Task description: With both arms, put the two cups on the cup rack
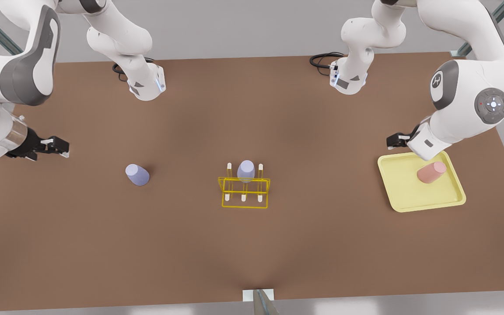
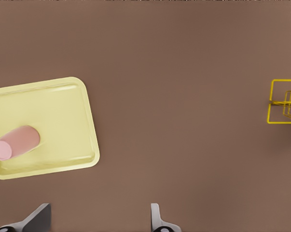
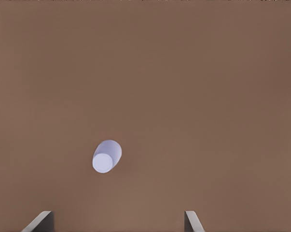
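Now the left gripper (image 1: 395,141) hangs open near the tray (image 1: 398,192) with the pink cup (image 1: 431,172); the right gripper (image 1: 61,146), open, is apart from the lavender cup (image 1: 137,175). No writing is readable.

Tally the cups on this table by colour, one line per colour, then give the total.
Lavender cups: 2, one standing upside down on the bare table and one upside down on the cup rack.
Pink cups: 1, standing upside down in the yellow tray.
Total: 3 cups.
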Controlling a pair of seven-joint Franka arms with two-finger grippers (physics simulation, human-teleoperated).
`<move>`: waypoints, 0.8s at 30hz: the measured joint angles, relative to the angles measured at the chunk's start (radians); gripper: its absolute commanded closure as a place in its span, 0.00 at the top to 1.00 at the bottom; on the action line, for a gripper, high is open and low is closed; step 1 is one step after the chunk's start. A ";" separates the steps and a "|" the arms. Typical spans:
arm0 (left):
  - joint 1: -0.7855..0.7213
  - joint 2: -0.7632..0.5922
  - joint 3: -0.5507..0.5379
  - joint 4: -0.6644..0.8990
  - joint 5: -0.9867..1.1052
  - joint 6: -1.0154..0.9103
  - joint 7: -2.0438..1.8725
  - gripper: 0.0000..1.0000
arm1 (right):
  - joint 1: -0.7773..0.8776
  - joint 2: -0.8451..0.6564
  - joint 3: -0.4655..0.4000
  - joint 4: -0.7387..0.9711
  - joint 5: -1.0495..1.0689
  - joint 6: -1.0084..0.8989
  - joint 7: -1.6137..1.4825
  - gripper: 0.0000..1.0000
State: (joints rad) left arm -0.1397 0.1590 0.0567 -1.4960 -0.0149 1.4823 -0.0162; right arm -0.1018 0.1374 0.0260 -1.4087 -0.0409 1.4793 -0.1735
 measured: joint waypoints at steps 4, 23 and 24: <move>-0.010 0.012 0.064 -0.057 -0.001 0.039 0.005 1.00 | 0.012 0.038 0.005 -0.066 -0.001 0.039 -0.012 1.00; 0.425 0.277 0.147 -0.383 -0.081 0.679 0.456 1.00 | 0.108 0.022 0.011 -0.823 0.006 0.861 0.038 1.00; 0.425 0.277 0.151 -0.396 -0.078 0.693 0.476 1.00 | 0.118 0.030 0.011 -0.827 0.006 0.875 0.045 1.00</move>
State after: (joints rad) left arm 0.2856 0.4356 0.2076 -1.8917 -0.0925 2.1757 0.4597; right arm 0.0167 0.1676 0.0367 -2.2352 -0.0344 2.3540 -0.1282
